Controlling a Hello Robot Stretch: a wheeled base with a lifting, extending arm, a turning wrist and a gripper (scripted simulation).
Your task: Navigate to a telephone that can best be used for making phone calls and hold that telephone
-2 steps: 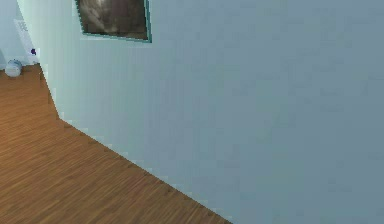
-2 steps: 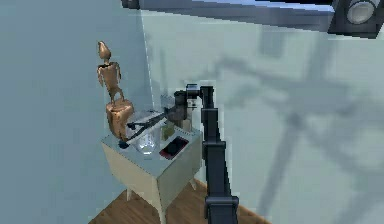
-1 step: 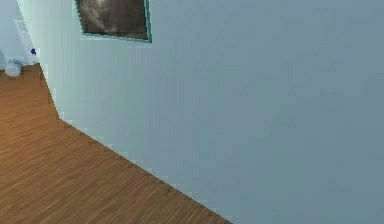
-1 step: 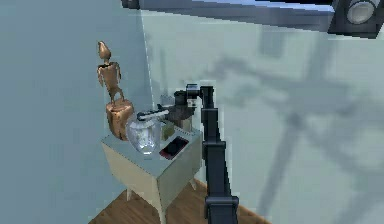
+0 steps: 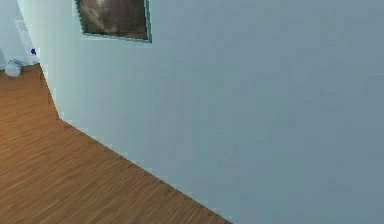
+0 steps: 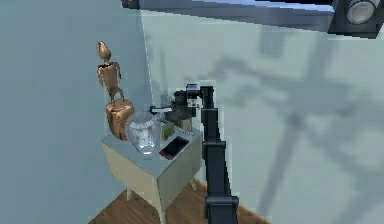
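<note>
In the arm side view a dark flat slab, shaped like a phone [image 6: 175,147], lies on a small pale side table [image 6: 140,177] in a corner. My arm [image 6: 214,160] rises from the bottom edge. At its far end, the gripper [image 6: 160,108] reaches left above the tabletop, near the phone. Table items sit at and behind the gripper's far end, so I cannot tell whether it holds anything.
A brown figure statue [image 6: 113,92] and a clear glass vessel [image 6: 143,136] stand on the table beside the phone. Pale blue walls close in behind the table. In the forward view a wall [image 5: 250,110] with a framed picture [image 5: 113,18] stands close, with wooden floor [image 5: 60,170] at the left.
</note>
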